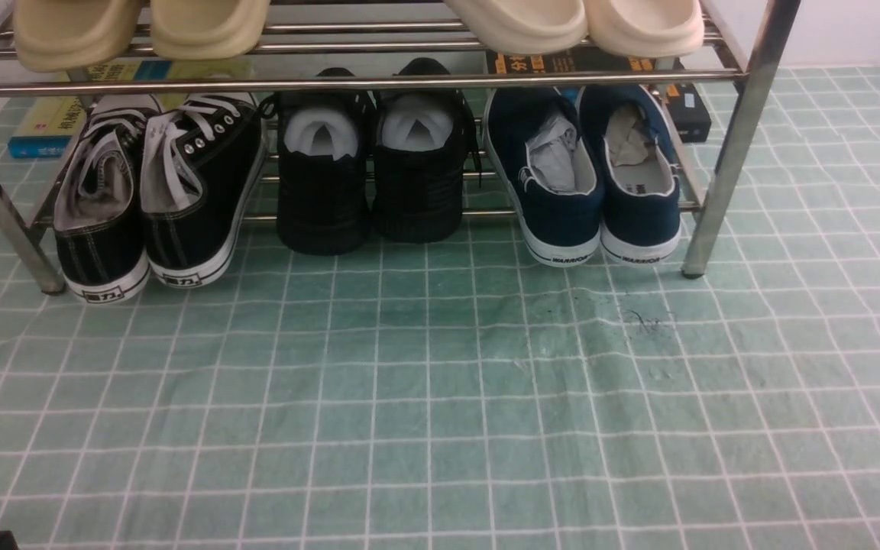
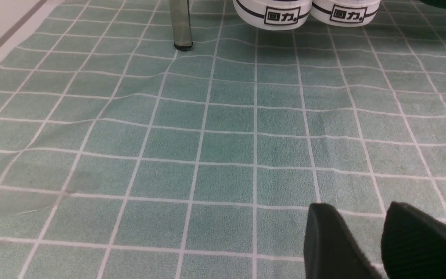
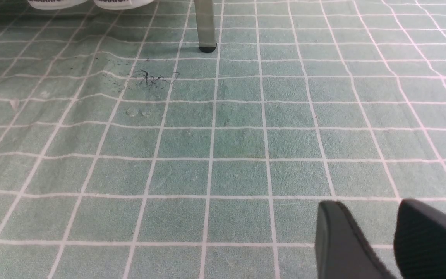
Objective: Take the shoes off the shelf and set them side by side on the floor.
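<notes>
The shoes, a navy blue pair (image 1: 558,183) with white soles and paper stuffing, stand heels outward at the right end of the shelf's (image 1: 348,80) lower tier, beside its right front leg (image 1: 723,153). Only their white heel edges (image 3: 91,3) show in the right wrist view, far from my right gripper (image 3: 366,202). That gripper hangs open over the floor (image 1: 440,397), with nothing between its fingers. My left gripper (image 2: 357,205) is also open and empty, low over the green grid, well short of the shelf's left leg (image 2: 181,23).
Black lace-up sneakers (image 1: 157,191) and all-black shoes (image 1: 371,168) share the lower tier. Beige slippers (image 1: 142,27) lie on the top tier. Books (image 1: 50,122) and a black box (image 1: 688,107) sit behind the shelf. Dark scuffs (image 1: 642,317) mark the wrinkled floor before the navy pair.
</notes>
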